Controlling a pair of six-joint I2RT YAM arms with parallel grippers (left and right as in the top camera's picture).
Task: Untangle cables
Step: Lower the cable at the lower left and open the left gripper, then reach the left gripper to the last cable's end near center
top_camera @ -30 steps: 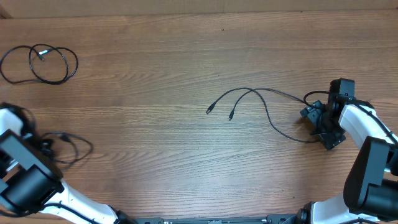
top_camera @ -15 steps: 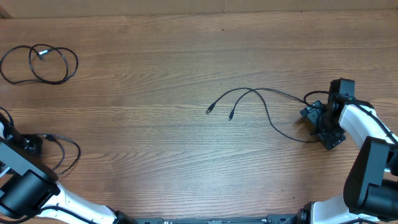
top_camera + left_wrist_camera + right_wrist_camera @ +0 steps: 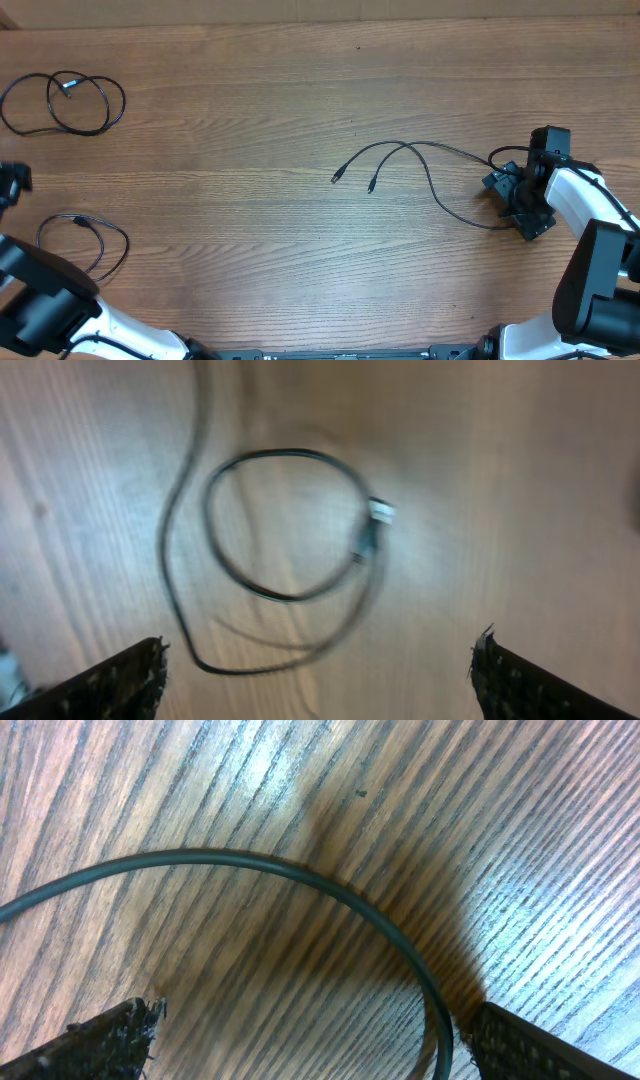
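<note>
Overhead view first. The long cable (image 3: 420, 160) lies in the middle of the desk (image 3: 300, 80). It runs sideways. Its two small plug ends (image 3: 336, 179) point left, and its other end curls right up to the right claw (image 3: 520, 205). So the right arm is the near one, and the cable stretches away from that claw to the left.

In the right wrist view the cable bends like a rainbow on the wood, between the two fingers (image 3: 110, 1035). The fingers stand wide apart and do not pinch it. I think this claw only has to close or slide a little to catch it.

The left claw (image 3: 12, 183) is at the far left edge, well apart from the long cable. It sits between two round cables, the top loop (image 3: 65, 100) and the low loop (image 3: 85, 240). Its own camera shows one blurry loop with a pale plug, and its fingers (image 3: 110, 685) are spread wide with nothing in them. I cannot tell which loop that is.
</note>
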